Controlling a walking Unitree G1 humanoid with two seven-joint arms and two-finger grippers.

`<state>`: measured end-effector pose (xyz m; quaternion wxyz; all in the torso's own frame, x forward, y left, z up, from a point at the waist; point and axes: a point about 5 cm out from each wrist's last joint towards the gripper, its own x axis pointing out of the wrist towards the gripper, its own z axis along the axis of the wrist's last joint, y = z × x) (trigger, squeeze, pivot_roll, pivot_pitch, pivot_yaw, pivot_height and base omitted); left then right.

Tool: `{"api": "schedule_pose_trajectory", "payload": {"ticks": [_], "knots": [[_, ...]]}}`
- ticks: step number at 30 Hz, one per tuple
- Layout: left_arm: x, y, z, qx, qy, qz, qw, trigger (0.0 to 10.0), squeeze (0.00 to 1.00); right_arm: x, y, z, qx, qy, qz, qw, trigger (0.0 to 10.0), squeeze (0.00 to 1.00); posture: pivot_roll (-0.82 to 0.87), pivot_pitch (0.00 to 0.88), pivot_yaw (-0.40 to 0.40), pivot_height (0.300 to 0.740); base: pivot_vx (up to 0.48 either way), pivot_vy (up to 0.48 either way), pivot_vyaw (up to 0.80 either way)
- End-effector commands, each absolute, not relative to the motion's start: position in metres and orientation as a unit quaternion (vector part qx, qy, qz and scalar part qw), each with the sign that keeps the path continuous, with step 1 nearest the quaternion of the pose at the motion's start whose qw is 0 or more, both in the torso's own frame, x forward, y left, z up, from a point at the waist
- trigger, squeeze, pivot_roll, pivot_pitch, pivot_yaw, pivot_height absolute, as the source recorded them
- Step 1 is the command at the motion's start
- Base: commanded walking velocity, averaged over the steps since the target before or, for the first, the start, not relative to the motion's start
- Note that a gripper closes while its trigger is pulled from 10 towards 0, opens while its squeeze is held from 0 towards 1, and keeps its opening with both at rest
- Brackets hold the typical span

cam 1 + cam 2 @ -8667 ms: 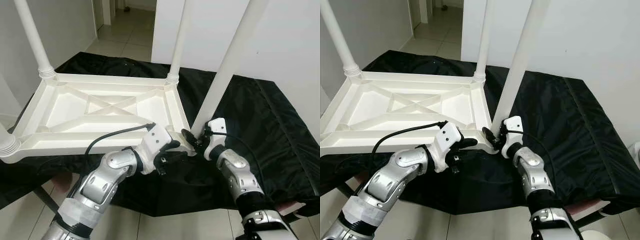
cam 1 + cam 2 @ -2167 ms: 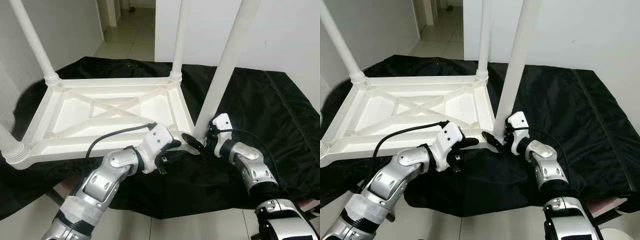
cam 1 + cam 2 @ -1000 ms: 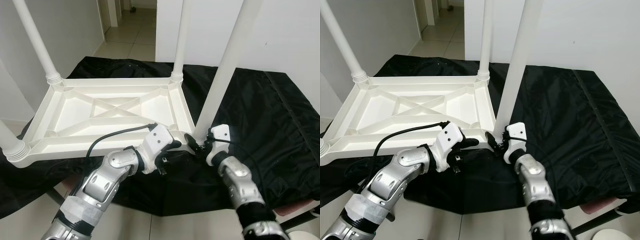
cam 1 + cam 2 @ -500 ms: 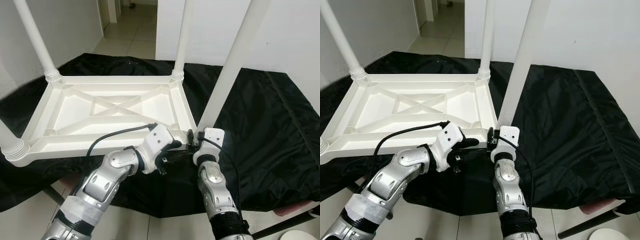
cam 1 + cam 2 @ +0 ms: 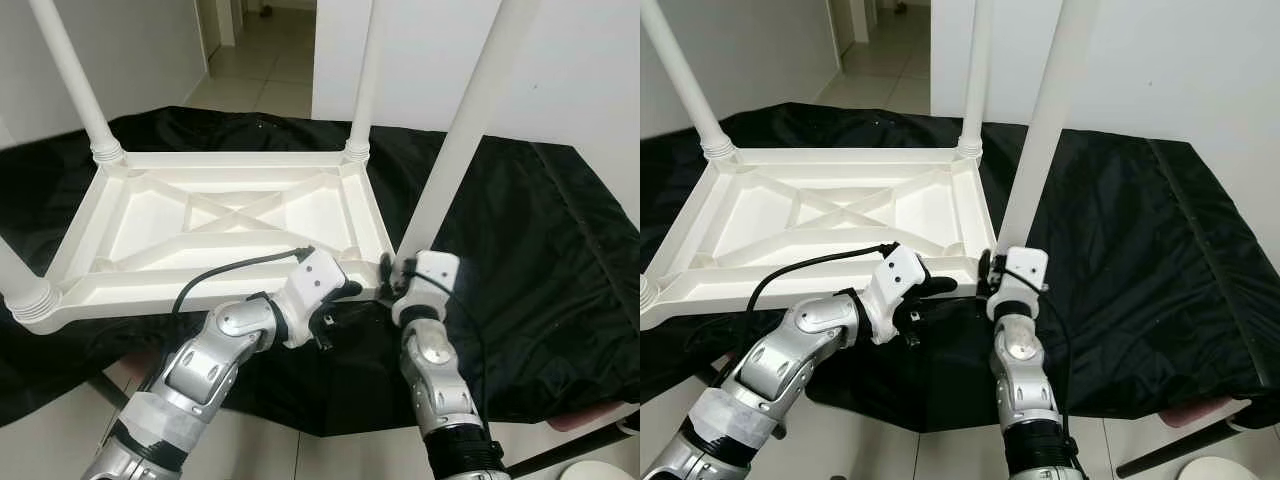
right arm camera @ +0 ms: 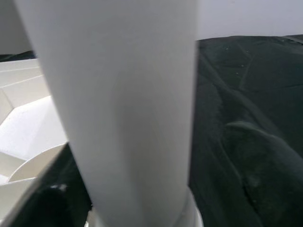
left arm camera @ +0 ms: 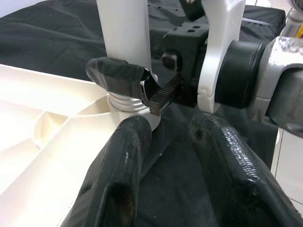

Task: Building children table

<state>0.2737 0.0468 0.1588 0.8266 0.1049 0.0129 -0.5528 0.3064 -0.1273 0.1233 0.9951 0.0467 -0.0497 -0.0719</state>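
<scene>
**Last leg at its corner, seating still unclear**

The white table top (image 5: 215, 225) lies upside down on a black cloth (image 5: 540, 230) that covers whatever carries it. Three legs stand in their corner sockets: the far-left leg (image 5: 75, 80), the far-right leg (image 5: 365, 75), and a near-left leg (image 5: 20, 285) cut off by the frame edge. The near-right leg (image 5: 460, 130) stands upright at the last corner, so by my reading the build is in its final step: this leg needs to be turned or pressed fully home, and then the table flipped onto its feet.

The right tool (image 5: 388, 272) reaches in at the base of that leg; the left wrist view shows one of its fingers against the ribbed collar, but I cannot tell how far it is spread or whether it truly grips. The left tool (image 7: 161, 156) is spread open, holding nothing, one finger touching the table's corner rim.

All leg tops run out of frame. The right wrist view is blurred by the leg so close, and the joint itself sits behind the tools.
</scene>
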Motion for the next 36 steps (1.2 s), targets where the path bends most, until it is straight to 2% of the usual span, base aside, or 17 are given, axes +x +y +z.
{"api": "schedule_pose_trajectory", "payload": {"ticks": [1,6,8,9,10,11,16,20,22,25,26,36], "knots": [[0.271,0.045,0.159,0.107,0.015,-0.567,0.817,10.0,0.00,0.303,-0.130,0.120,0.053,-0.049,-0.077,0.994,10.0,1.00,0.02,0.000,-0.028,0.740,0.000,0.000,0.00],[0.271,0.046,0.159,0.107,0.015,-0.565,0.818,10.0,0.00,0.303,-0.133,0.125,0.060,-0.062,-0.040,0.995,10.0,1.00,0.02,0.000,-0.031,0.740,0.000,0.000,0.00],[0.272,0.045,0.160,0.106,0.013,-0.563,0.820,10.0,0.00,0.305,-0.142,0.129,0.064,-0.069,0.010,0.996,10.0,1.00,0.03,0.000,-0.037,0.740,0.000,0.000,0.00],[0.272,0.045,0.160,0.105,0.012,-0.562,0.821,10.0,0.00,0.307,-0.148,0.129,0.059,-0.066,0.038,0.995,10.0,0.00,0.03,0.000,-0.035,0.740,0.000,0.000,0.00],[0.272,0.045,0.160,0.105,0.012,-0.562,0.821,10.0,0.00,0.307,-0.148,0.129,0.059,-0.066,0.038,0.995,10.0,0.00,0.03,0.000,-0.035,0.740,0.000,0.000,0.00],[0.273,0.046,0.161,0.105,0.012,-0.560,0.822,10.0,0.00,0.311,-0.156,0.129,0.035,-0.056,0.089,0.994,10.0,0.00,0.02,0.000,-0.034,0.740,0.000,0.000,0.00],[0.274,0.047,0.161,0.107,0.013,-0.559,0.822,10.0,0.00,0.316,-0.162,0.130,-0.003,-0.045,0.173,0.984,10.0,0.00,0.02,0.000,-0.030,0.740,0.000,0.000,0.00],[0.274,0.047,0.161,0.107,0.012,-0.559,0.822,10.0,0.00,0.317,-0.163,0.130,-0.014,-0.041,0.196,0.980,10.0,0.00,0.02,0.000,-0.029,0.740,0.000,0.000,0.00],[0.275,0.046,0.162,0.108,0.011,-0.559,0.822,10.0,0.00,0.322,-0.166,0.130,-0.042,-0.027,0.260,0.964,10.0,0.00,0.02,0.000,-0.025,0.740,0.000,0.000,0.00],[0.275,0.046,0.162,0.108,0.011,-0.559,0.822,10.0,0.00,0.322,-0.166,0.130,-0.042,-0.027,0.260,0.964,10.0,0.00,0.02,0.000,-0.025,0.740,0.000,0.000,0.00],[0.276,0.046,0.162,0.110,0.010,-0.559,0.822,10.0,0.00,0.329,-0.168,0.131,-0.058,-0.007,0.308,0.950,10.0,0.00,0.03,0.000,-0.022,0.740,0.000,0.000,0.00],[0.276,0.046,0.164,0.111,0.007,-0.558,0.823,10.0,0.00,0.344,-0.172,0.132,-0.089,0.023,0.345,0.934,10.0,0.00,0.04,0.000,-0.024,0.740,0.000,0.000,0.00]]}}
